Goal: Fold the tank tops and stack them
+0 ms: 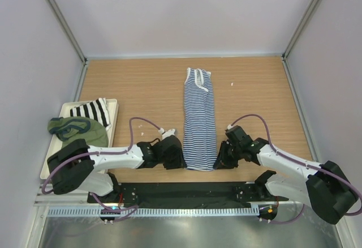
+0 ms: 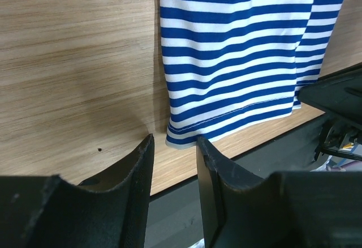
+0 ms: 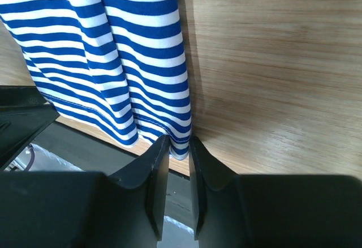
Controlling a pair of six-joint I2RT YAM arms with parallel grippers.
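A navy-and-white striped tank top [image 1: 199, 118] lies folded into a long narrow strip down the middle of the table, straps at the far end. My left gripper [image 1: 178, 156] is at its near left corner. In the left wrist view that gripper [image 2: 174, 140] is open, the hem corner [image 2: 181, 137] just past its tips. My right gripper [image 3: 178, 140] straddles the near right hem corner [image 3: 181, 146], its jaws a narrow gap apart around flat cloth. The olive green tank top [image 1: 79, 130] lies crumpled on the tray at the left.
A white tray [image 1: 113, 103] at the left edge also holds a black-and-white striped cloth [image 1: 90, 111]. The table's near edge and a black base strip [image 1: 186, 194] run just on the near side of both grippers. Grey walls enclose the table on three sides.
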